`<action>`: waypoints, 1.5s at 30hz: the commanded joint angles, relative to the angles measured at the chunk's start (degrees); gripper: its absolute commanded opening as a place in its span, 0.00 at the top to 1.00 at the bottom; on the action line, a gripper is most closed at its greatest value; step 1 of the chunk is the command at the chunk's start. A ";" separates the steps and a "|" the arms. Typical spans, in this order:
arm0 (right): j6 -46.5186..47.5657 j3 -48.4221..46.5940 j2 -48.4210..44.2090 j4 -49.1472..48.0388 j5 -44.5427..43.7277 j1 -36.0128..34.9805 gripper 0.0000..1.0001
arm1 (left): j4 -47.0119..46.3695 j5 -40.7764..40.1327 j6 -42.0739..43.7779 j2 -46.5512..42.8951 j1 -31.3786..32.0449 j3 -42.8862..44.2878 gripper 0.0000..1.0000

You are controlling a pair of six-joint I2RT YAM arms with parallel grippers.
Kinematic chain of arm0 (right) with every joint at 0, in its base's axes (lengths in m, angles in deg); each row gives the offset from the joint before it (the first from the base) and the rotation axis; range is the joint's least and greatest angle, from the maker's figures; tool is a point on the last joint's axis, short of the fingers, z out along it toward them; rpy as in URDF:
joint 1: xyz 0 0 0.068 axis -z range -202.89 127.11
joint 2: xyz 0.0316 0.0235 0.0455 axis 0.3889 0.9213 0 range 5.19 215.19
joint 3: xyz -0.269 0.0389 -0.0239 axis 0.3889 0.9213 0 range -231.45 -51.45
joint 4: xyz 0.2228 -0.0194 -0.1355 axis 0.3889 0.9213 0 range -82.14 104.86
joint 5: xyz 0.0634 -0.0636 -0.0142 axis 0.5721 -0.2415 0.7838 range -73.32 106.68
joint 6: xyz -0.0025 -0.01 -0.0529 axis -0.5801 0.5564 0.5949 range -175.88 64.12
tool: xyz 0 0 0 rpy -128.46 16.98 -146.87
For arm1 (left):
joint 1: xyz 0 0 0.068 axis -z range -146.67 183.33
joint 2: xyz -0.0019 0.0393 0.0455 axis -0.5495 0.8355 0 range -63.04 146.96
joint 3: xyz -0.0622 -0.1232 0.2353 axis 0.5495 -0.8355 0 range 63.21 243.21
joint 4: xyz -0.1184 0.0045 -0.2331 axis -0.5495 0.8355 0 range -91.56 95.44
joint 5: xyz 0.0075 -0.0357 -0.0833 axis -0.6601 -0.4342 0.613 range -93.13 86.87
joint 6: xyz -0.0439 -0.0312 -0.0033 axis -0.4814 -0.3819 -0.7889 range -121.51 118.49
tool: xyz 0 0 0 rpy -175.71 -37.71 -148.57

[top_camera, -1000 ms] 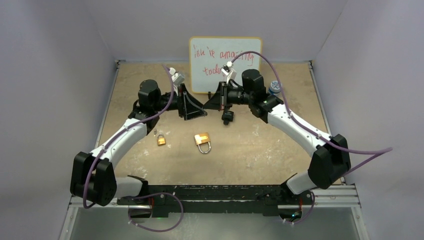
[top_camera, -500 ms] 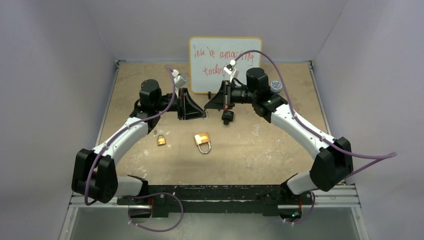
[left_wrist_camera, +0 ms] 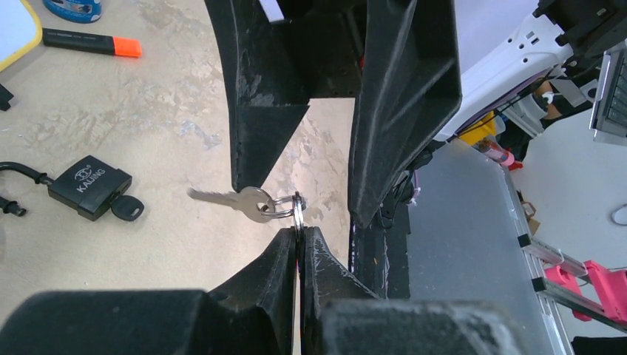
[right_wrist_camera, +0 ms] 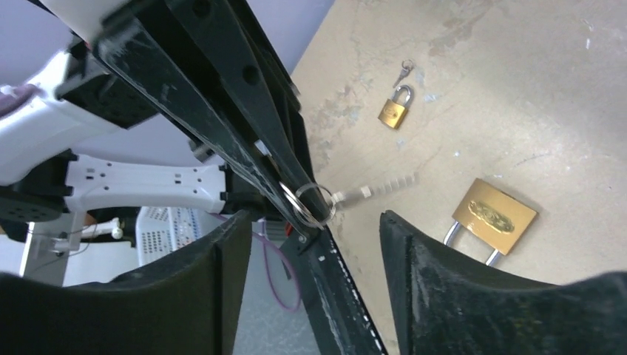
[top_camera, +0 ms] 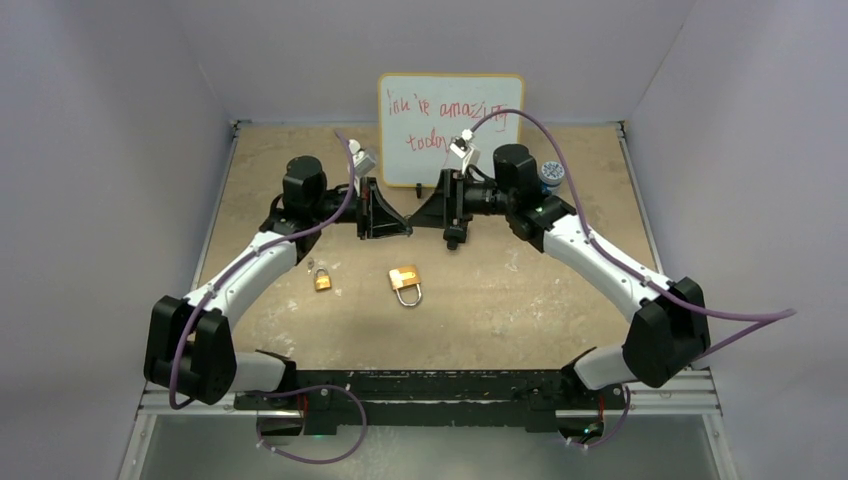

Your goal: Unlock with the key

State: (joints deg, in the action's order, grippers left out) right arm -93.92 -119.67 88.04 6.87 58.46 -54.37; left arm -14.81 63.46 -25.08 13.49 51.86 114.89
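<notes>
over the table (top_camera: pixel 500 290), the left jaws pinch shut on a ring (left_wrist_camera: pixel 296 211) from which the key (left_wrist_camera: pixel 222 198) hangs, the right jaws open either side of it, a brass padlock (top_camera: pixel 405 282) lying nearby.

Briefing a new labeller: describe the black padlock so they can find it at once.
Find the whiteboard at the far edge of the table. On the table in front of its middle lies the black padlock. Unlike the small brass padlock and large brass padlock closer to the near edge, it is black with white lettering.
</notes>
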 commanded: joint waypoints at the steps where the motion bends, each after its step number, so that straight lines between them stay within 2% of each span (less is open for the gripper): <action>1: 3.43 4.26 -3.07 -5.99 0.05 -0.22 0.31 | 1.96 0.63 3.21 -0.52 0.20 3.12 1.00; 9: 7.31 5.96 -2.23 -9.11 -0.11 -0.24 0.34 | 10.02 2.17 8.14 0.21 0.20 5.89 1.00; 11: 9.40 5.67 -2.18 -9.37 -0.18 -0.25 0.43 | 11.95 2.93 9.28 0.56 0.20 6.71 1.00; 13: 13.36 5.56 -2.13 -9.03 -0.07 -0.64 0.56 | 15.02 3.94 10.98 0.95 0.19 7.66 1.00; 16: 20.84 4.02 -1.79 -5.36 -0.79 -1.77 0.63 | 19.56 5.10 14.78 1.31 0.20 9.23 1.00; 19: 24.30 2.25 -1.64 -4.16 1.51 -1.91 0.63 | 25.30 6.44 19.04 2.02 0.20 11.18 1.00; 23: 26.92 0.14 -0.98 -2.56 5.50 -1.98 0.57 | 32.44 7.94 25.23 3.30 0.20 14.10 1.00; 28: 30.56 1.26 -0.99 -4.30 10.19 -2.62 0.54 | 33.09 9.05 26.16 3.87 0.19 14.54 1.00; 30: 30.72 1.30 -0.83 -4.75 10.14 -2.64 0.55 | 33.27 9.30 26.44 4.00 0.20 14.71 1.00; 37: 32.53 -1.70 1.67 -0.33 13.55 -2.97 0.71 | 33.41 9.35 26.69 4.38 0.20 15.44 1.00; 42: 33.63 -1.81 2.03 2.17 14.02 -3.05 0.72 | 34.59 8.92 27.78 4.58 0.20 16.05 1.00; 45: 33.95 -2.50 2.46 4.30 15.07 -3.04 0.68 | 35.11 8.27 28.34 4.58 0.20 16.33 1.00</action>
State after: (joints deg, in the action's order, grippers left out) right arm -62.16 -119.37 90.01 7.63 70.57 -57.01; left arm 20.64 70.32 0.67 18.28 51.83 128.16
